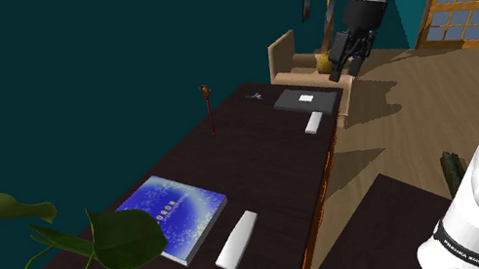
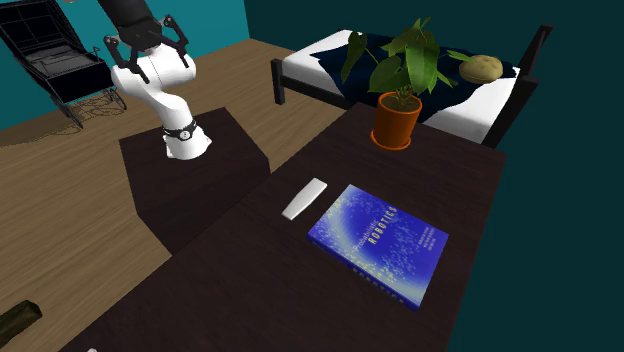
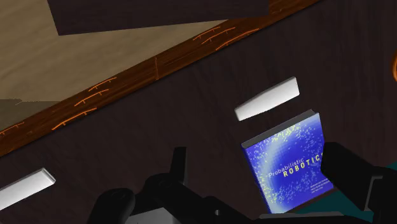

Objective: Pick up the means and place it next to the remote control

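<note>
A blue book (image 1: pixel 173 216) titled "Probabilistic Robotics" lies flat on the dark table (image 1: pixel 232 159); it appears again as the book (image 2: pixel 380 242) and the book (image 3: pixel 289 162). Beside it, towards the table's edge, lies a long white remote (image 1: pixel 237 240), also the remote (image 2: pixel 305 198) and the remote (image 3: pixel 267 98). A shorter white bar (image 1: pixel 314 123) lies further along the table, also the bar (image 3: pixel 25 189). My gripper (image 1: pixel 350 50) hangs high over the table's far end, well away from the book. The gripper (image 2: pixel 147 42) is open and holds nothing, and in the wrist view the gripper (image 3: pixel 261 167) looks down on the book from a distance.
A dark flat pad (image 1: pixel 304 100) and a thin red stand (image 1: pixel 209 109) sit at the table's far end, next to a wooden chair (image 1: pixel 289 56). A potted plant (image 2: pixel 396 118) stands near the book. A bed (image 2: pixel 330 65) lies beyond. My stand (image 2: pixel 190 180) adjoins the table.
</note>
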You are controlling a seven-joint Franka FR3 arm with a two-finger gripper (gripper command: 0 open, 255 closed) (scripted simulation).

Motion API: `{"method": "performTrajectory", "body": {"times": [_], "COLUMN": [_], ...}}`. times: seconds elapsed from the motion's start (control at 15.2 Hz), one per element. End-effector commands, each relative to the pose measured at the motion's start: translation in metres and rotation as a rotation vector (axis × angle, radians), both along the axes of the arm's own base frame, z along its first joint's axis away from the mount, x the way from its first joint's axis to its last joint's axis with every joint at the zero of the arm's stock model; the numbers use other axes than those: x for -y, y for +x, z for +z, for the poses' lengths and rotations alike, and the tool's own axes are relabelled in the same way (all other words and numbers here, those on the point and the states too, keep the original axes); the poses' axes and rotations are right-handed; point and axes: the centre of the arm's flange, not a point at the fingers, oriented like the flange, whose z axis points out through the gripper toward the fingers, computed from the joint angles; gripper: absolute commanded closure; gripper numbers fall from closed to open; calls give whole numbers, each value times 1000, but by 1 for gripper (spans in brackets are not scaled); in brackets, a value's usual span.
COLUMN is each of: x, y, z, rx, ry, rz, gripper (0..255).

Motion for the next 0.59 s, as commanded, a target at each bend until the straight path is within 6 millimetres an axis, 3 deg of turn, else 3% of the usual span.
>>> {"method": "performTrajectory", "body": {"times": [0.0, 0.53], "x": [0, -73], "y": [0, 16], "z": [0, -79], "rx": [0, -43], "ry": [0, -14], "rz": [0, -226], "gripper": [0, 0]}}
